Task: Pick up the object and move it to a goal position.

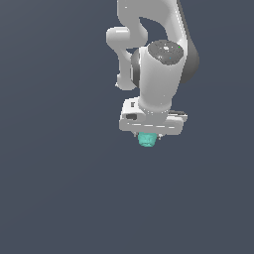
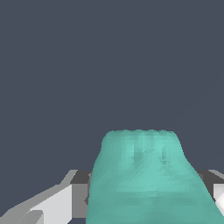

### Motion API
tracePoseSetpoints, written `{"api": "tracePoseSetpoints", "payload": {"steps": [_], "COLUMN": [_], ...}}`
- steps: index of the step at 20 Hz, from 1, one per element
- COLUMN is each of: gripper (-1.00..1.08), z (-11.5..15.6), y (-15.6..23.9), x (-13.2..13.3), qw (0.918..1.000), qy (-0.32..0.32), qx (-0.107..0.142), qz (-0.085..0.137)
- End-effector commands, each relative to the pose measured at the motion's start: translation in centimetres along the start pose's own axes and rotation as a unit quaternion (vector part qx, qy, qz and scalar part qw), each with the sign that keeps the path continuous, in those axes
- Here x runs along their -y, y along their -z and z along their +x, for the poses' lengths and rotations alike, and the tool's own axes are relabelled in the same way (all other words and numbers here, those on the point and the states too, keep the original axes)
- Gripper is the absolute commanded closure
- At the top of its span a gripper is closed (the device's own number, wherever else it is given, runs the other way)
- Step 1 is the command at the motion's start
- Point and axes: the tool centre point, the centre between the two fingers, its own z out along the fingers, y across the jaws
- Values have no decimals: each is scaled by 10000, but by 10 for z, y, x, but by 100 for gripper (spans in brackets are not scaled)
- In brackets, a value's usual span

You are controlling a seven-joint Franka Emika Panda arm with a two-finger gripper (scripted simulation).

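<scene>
All around is a flat, dark slate-blue backdrop, with no edge or seam to show where a counter begins. Against it the white arm [image 1: 158, 74] hangs down from the top of the exterior view, its wide gripper [image 1: 148, 135] pointing down. Tucked right under the gripper's body sits the object [image 1: 147, 140], a small teal lumpy blob, much narrower than the hand above it. In the wrist view the object [image 2: 144, 179] fills the near field, bumpy and broad, with a grey-and-white finger [image 2: 57, 205] showing at one side of it and a sliver of another at the opposite side. The jaws are wide apart around the object, holding it between them.
</scene>
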Motion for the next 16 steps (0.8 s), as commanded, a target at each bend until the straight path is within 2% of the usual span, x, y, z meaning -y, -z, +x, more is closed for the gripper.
{"api": "tracePoseSetpoints", "payload": {"steps": [1, 16], "gripper": [108, 108], "z": [10, 59], "y": [19, 100], "x": [1, 8], "qw": [10000, 10000], "qy": [0, -1], "qx": [6, 7], "qz": [-1, -1]}}
